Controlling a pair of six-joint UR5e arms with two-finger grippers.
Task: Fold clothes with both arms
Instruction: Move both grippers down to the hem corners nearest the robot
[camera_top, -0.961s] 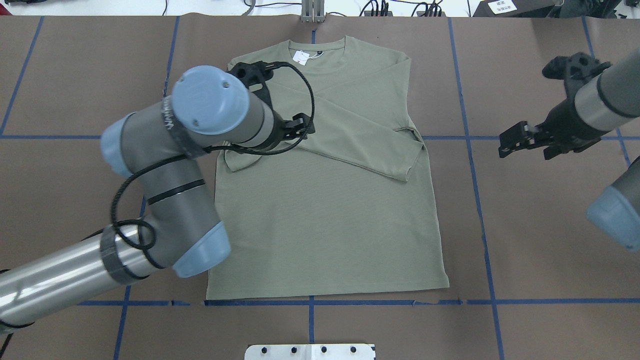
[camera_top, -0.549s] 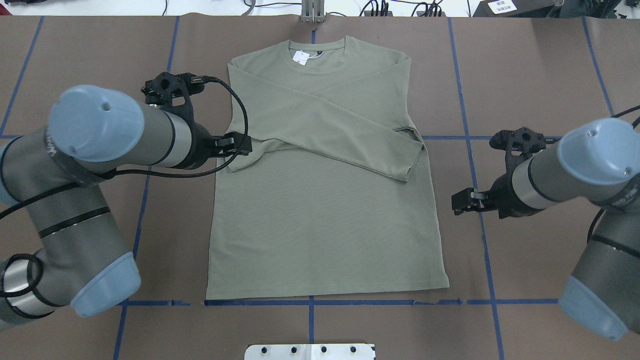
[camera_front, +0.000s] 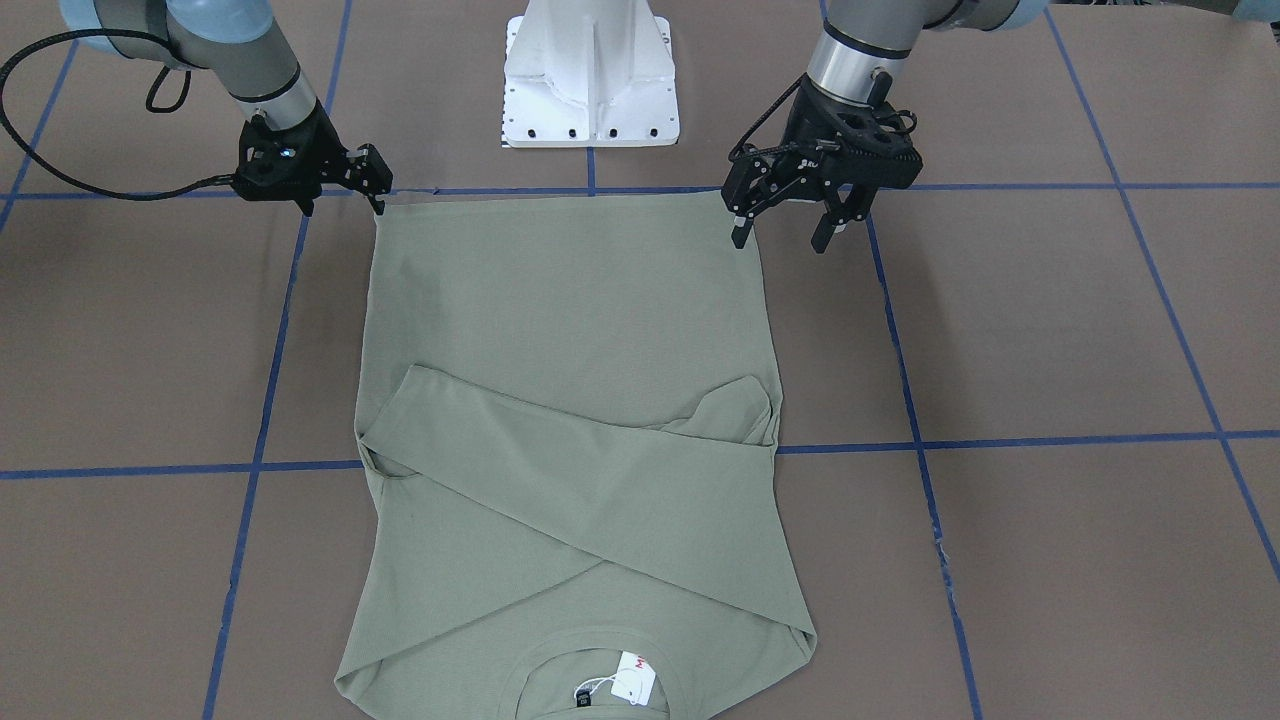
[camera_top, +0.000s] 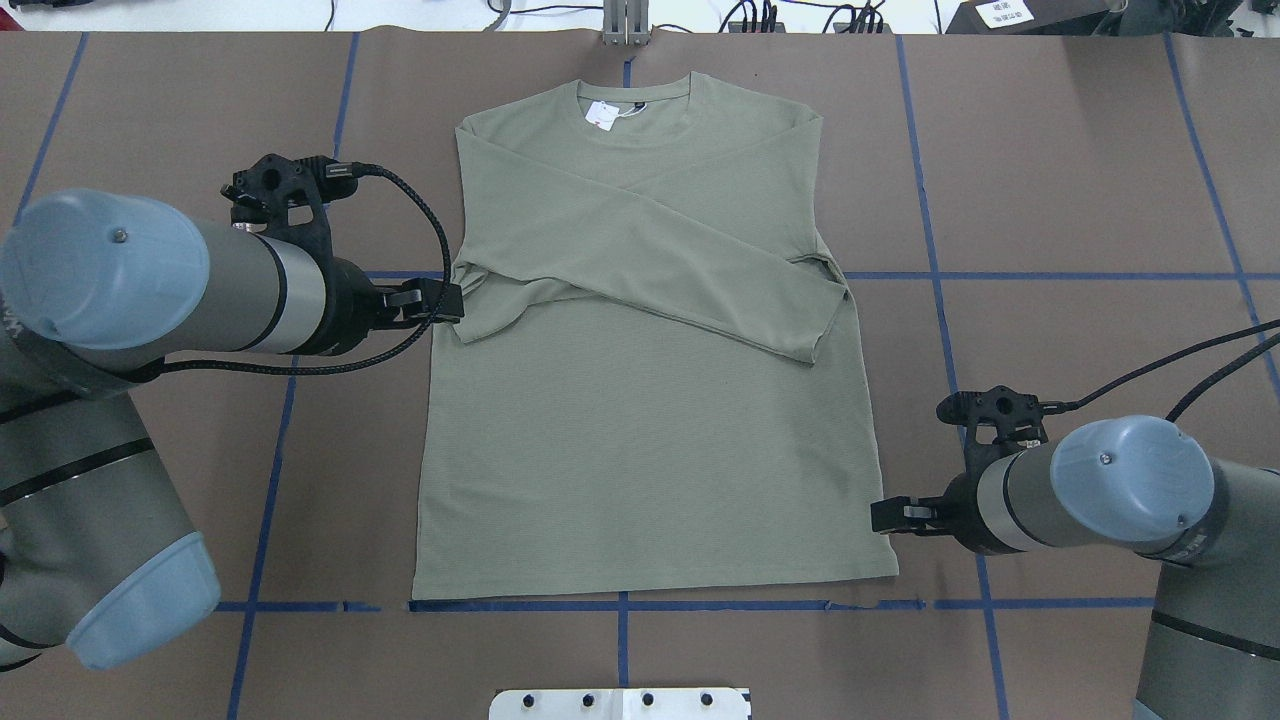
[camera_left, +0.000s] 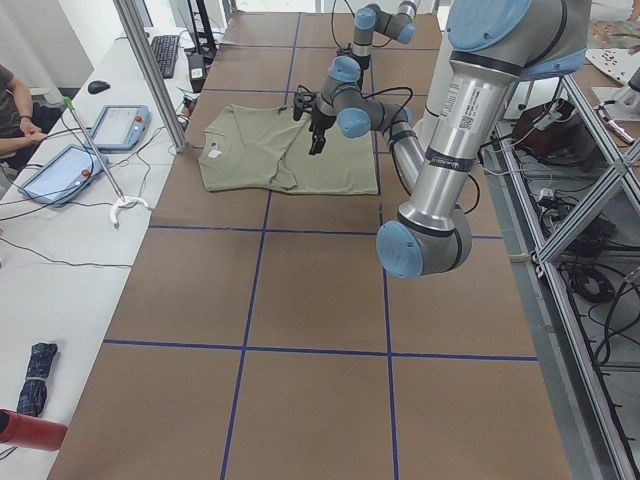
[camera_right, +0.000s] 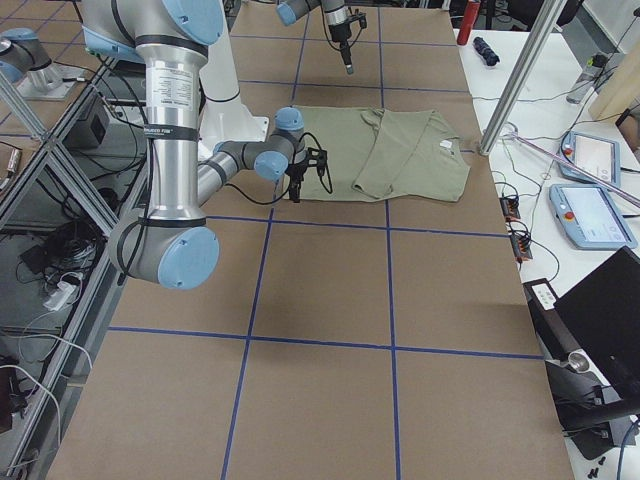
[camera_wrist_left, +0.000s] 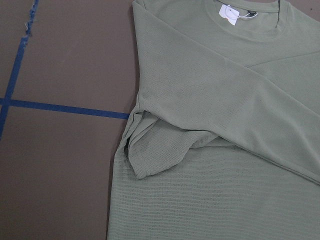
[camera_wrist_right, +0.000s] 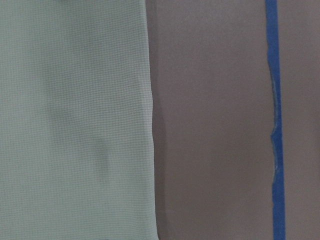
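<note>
The shirt was plain sage green with a fine knit grain; its tag was white with a red mark. The table was brown, crossed by a grid of blue tape. The left arm and right arm were grey and silver with pale-blue caps. The left gripper and right gripper were black.

No legible text anywhere, hang tag — print too small to read

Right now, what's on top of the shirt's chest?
Both sleeves, crossed. The upper sleeve covers part of the lower sleeve, whose cuff pokes out; anything printed beneath is hidden.
</note>
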